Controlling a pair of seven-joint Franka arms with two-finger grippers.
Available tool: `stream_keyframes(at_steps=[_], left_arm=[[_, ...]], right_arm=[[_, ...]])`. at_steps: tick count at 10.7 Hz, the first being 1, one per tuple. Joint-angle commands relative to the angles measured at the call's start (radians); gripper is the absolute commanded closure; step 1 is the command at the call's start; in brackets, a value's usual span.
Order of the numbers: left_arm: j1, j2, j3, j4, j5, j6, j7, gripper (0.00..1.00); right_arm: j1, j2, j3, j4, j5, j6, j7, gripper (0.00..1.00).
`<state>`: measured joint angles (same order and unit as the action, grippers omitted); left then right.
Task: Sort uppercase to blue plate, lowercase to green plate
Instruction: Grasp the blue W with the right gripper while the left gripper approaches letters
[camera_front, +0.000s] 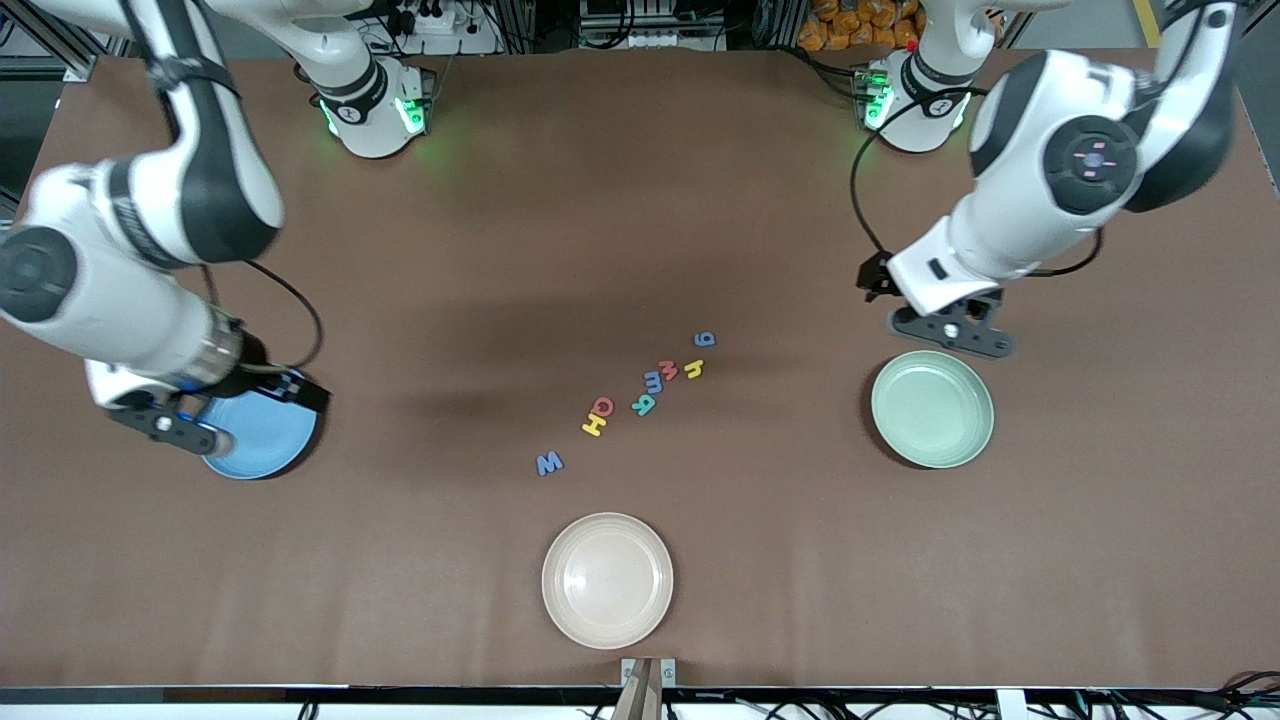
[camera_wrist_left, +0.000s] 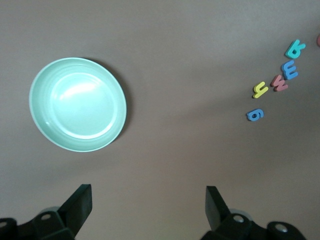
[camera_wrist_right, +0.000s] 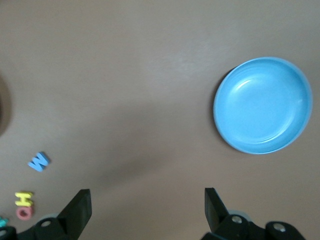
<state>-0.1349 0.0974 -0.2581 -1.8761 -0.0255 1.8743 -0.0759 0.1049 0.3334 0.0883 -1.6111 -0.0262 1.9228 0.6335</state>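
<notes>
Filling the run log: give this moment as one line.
letters: on table, unsorted | blue plate, green plate: empty | left gripper, right gripper: open, empty

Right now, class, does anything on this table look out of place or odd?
Nothing is spilled or damaged. The letters lie loose in a slanted row mid-table, some turned about; the blue plate, green plate and cream plate hold nothing.

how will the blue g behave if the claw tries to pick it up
The g lies flat and thin on the table, so probably light and hard to get under. It looks like foam: likely soft, not fragile. It may slide if nudged.
</notes>
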Motion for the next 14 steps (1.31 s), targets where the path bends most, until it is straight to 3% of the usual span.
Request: stream_keyframes(at_steps=[1, 6, 9, 14], left_arm=[[0.011, -0.051, -0.048, -0.130, 0.007, 0.107, 0.024, 0.00], [0.009, -0.048, -0.122, -0.294, 0.007, 0.310, 0.025, 0.00], [0.008, -0.036, -0.133, -0.363, 0.006, 0.432, 0.024, 0.00], [0.006, 0.015, -0.196, -0.417, 0.004, 0.630, 0.002, 0.00]], right_arm=[[0.047, 0.117, -0.001, 0.077, -0.023, 0.048, 0.200, 0.00], [0.162, 0.321, 0.001, 0.255, -0.018, 0.128, 0.585, 0.00], [0.190, 0.392, 0.001, 0.261, -0.014, 0.209, 0.840, 0.00], [0.251, 0.501, 0.004, 0.290, -0.006, 0.323, 1.017, 0.00]])
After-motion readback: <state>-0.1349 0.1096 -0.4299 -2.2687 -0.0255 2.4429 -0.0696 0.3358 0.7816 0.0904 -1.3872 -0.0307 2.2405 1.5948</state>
